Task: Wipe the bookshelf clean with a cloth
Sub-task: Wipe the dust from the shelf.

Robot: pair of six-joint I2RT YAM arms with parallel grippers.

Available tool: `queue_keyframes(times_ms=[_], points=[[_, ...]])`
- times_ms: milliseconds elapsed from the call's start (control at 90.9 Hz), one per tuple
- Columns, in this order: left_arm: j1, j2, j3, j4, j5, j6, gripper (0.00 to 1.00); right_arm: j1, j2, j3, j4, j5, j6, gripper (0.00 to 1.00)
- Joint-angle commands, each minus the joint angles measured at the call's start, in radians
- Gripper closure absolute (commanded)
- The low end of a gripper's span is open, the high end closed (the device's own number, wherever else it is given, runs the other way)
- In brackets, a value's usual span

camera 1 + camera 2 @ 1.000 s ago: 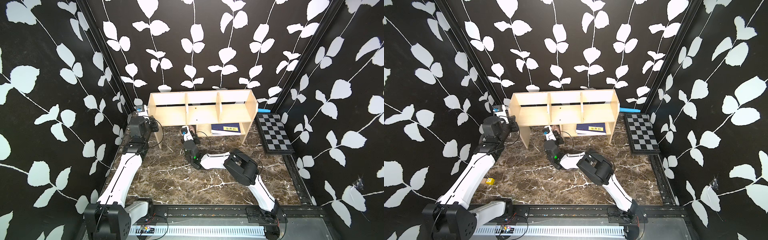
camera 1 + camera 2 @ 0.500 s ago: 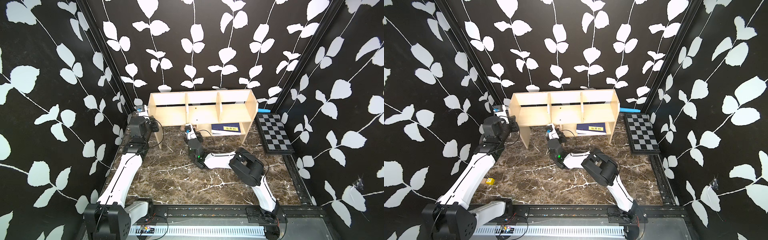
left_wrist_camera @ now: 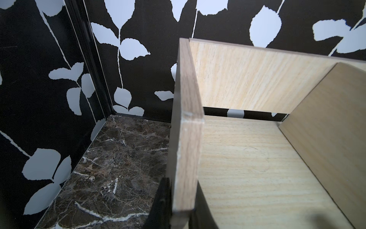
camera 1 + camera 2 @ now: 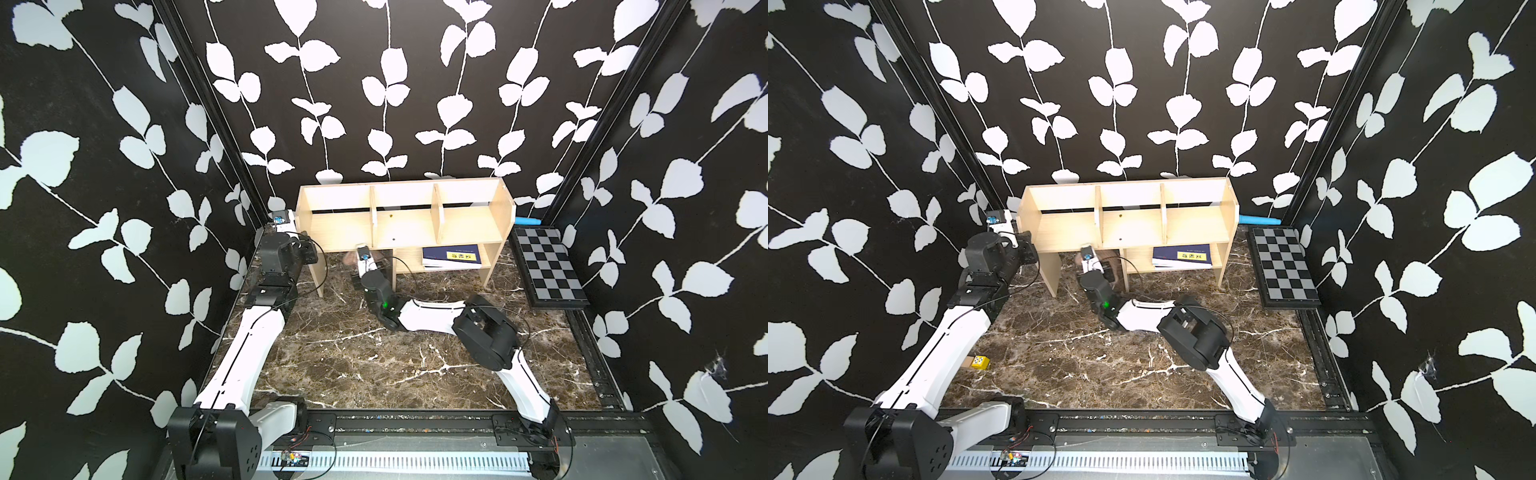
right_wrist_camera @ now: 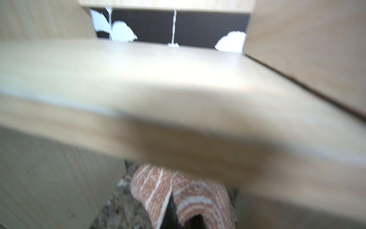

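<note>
The light-wood bookshelf (image 4: pixel 469 224) (image 4: pixel 1196 226) stands against the back wall. My left gripper (image 3: pixel 182 210) is shut on the front edge of its left side panel (image 3: pixel 188 138), one black finger (image 3: pixel 161 198) on each face. In both top views that gripper (image 4: pixel 305 249) (image 4: pixel 1027 249) sits at the shelf's left end. My right gripper (image 5: pixel 172 220) is shut on the striped pinkish-brown cloth (image 5: pixel 158 188), low under the shelf's front edge. A bit of the cloth (image 4: pixel 349 258) (image 4: pixel 1079 258) shows beside the right wrist; the fingers are hidden there.
A dark blue book with a yellow label (image 4: pixel 451 255) (image 4: pixel 1183 255) lies on the small lower shelf. A chequered board (image 4: pixel 544 266) (image 4: pixel 1283 266) lies right of the shelf, a light blue tube (image 4: pixel 1260 219) behind it. A small yellow block (image 4: pixel 979 362) sits by the left arm.
My right gripper has carried the cloth to the left. The left arm has not moved.
</note>
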Motion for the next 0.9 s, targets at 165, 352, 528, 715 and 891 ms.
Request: queue_keyframes(times_ms=[165,352,528,715,891], points=[[-0.002,-0.007,0.007,-0.034,0.108,-0.177,1.00,0.051,0.102,0.196,-0.020,-0.167,0.049,1.00],[-0.002,-0.016,0.002,-0.034,0.100,-0.176,1.00,0.105,0.203,0.292,0.122,-0.198,-0.110,1.00],[-0.002,-0.021,0.003,-0.041,0.083,-0.169,1.00,0.089,0.228,0.391,-0.076,-0.340,-0.018,1.00],[-0.002,-0.020,0.001,-0.039,0.084,-0.173,1.00,0.070,0.236,0.373,-0.167,-0.461,0.075,1.00],[-0.003,-0.028,-0.001,-0.036,0.086,-0.172,1.00,0.057,0.227,0.310,-0.211,-0.449,0.106,1.00]])
